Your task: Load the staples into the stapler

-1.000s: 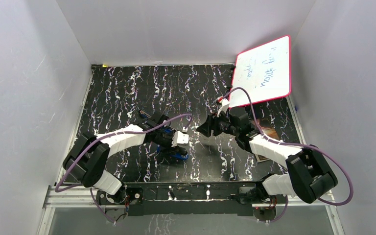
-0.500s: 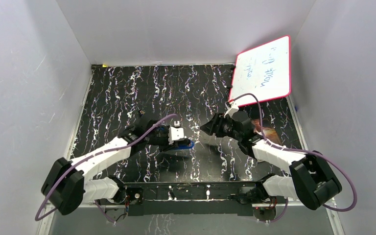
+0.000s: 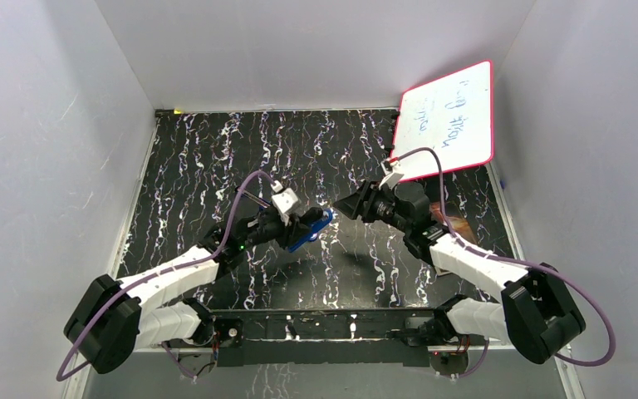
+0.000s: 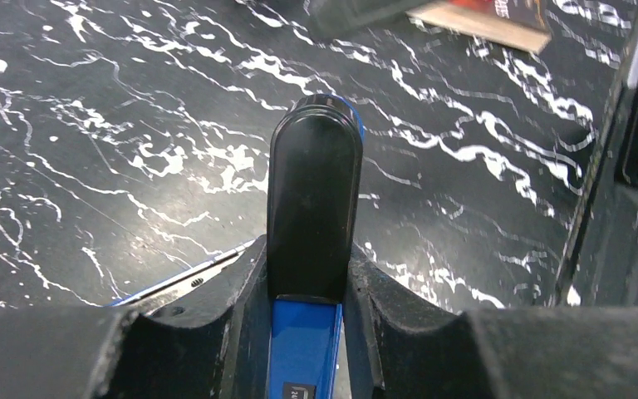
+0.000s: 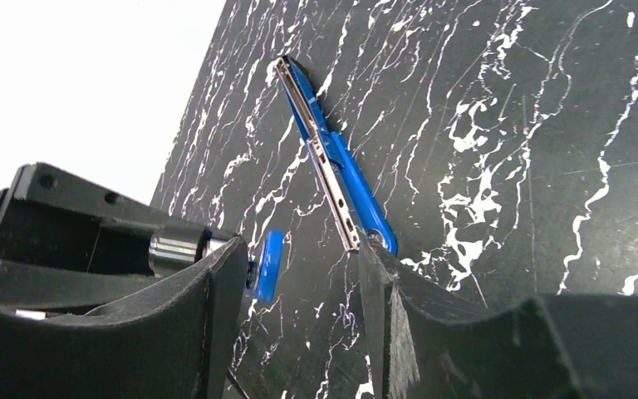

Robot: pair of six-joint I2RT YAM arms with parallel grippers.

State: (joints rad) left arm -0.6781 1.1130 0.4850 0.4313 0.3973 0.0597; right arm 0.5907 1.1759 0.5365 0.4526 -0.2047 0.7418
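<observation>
Lift is done: your left gripper (image 3: 299,223), jaws clamped on the stapler (image 5: 345,174), has raised it off the table (image 3: 216,150) within the last second. It now holds the stapler in mid-air between the arms, near the right gripper (image 3: 339,207), whose jaws stand apart on nothing. The metal channel (image 5: 322,158) lies exposed, so loading looks possible, but you must fetch staples first. Count: two staplers, two grippers, one box (image 4: 473,17), one whiteboard (image 3: 444,120), no staples visible.

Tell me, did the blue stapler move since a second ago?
Yes. The stapler, gripped by the left hand, moved up the top view, closer to the whiteboard.
</observation>
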